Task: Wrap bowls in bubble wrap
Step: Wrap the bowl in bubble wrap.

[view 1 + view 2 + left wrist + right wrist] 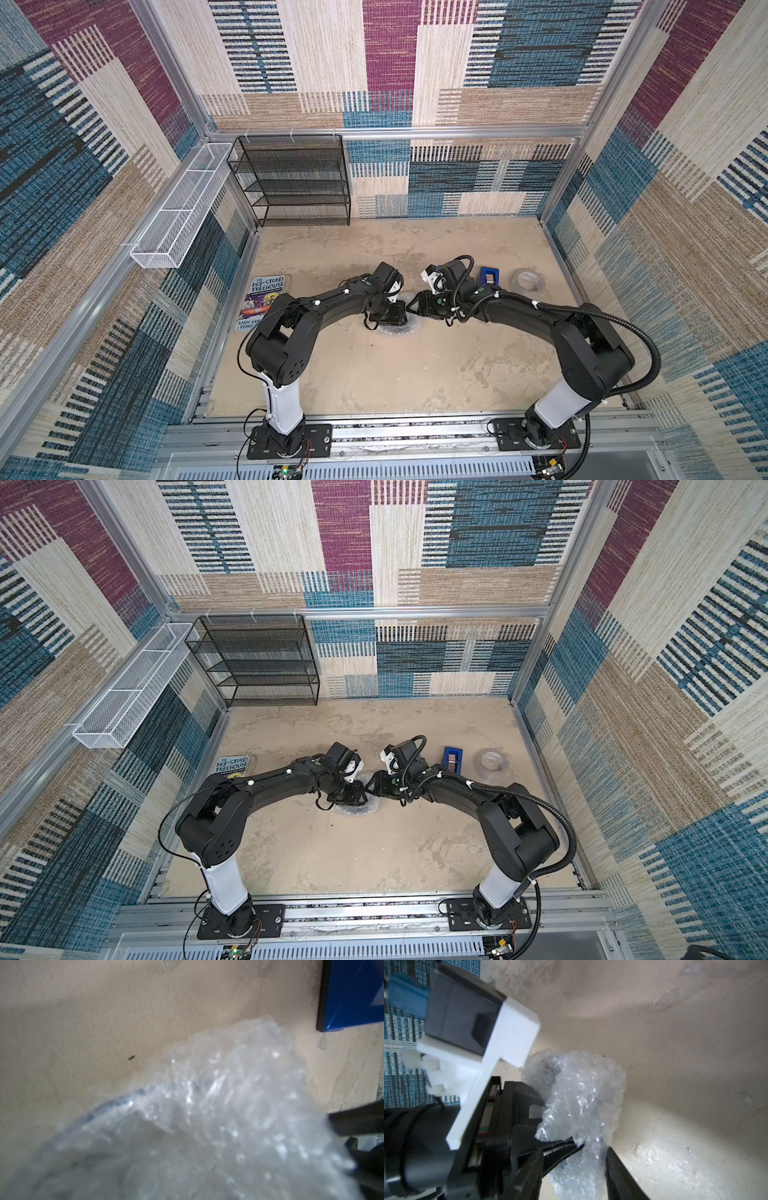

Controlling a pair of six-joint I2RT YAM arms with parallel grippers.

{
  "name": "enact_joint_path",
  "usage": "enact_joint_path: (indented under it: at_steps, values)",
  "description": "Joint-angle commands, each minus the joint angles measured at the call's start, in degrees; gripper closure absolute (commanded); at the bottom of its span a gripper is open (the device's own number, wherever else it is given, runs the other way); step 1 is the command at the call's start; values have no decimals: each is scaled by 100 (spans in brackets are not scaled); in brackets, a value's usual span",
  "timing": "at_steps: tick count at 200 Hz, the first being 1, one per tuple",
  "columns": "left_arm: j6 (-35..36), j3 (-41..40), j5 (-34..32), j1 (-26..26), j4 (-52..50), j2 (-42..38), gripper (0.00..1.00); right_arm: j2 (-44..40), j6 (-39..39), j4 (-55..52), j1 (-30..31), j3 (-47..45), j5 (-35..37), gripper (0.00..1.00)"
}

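The bubble wrap (399, 330) lies bunched in a crinkled heap at the table's middle, under both wrists. The bowl (128, 1099) shows only as a blurred blue-edged rim through the wrap in the left wrist view. My left gripper (578, 1142) points down into the heap, its thin fingers part open over the bubble wrap (581, 1095). My right gripper (411, 308) comes in from the right. Its jaws stand apart on either side of the hanging wrap, with a gap on one side.
A book (262, 299) lies at the table's left edge. A blue box (489, 277) and a white tape roll (530, 281) sit to the right of the arms. A black mesh shelf (291, 183) stands at the back left, beside a white wire basket (178, 208) on the left wall.
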Motion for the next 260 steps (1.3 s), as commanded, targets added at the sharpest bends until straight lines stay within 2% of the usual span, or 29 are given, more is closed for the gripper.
enact_joint_path:
  at_steps: [1,60,104,125,141,164,179,260]
  values:
    - [162,-14,-33,2,-100,-46,66,-1,160,552,-103,-86,-310,49]
    - [294,-20,41,2,-19,-162,71,583,199,864,-109,70,-701,41]
    - [334,15,185,2,59,-131,75,518,187,1035,-103,-6,-859,31]
    - [327,-5,294,-7,163,-145,75,605,132,983,-103,21,-912,29]
    - [347,-19,420,-13,262,-160,72,666,125,1010,-94,1,-969,29]
    - [334,-64,652,-10,428,-176,60,746,119,988,-38,3,-978,30]
    - [333,-81,760,-12,479,-162,57,781,118,998,-16,-4,-988,30]
    - [221,-1,1009,-22,622,-241,54,881,119,1095,96,-35,-1104,28]
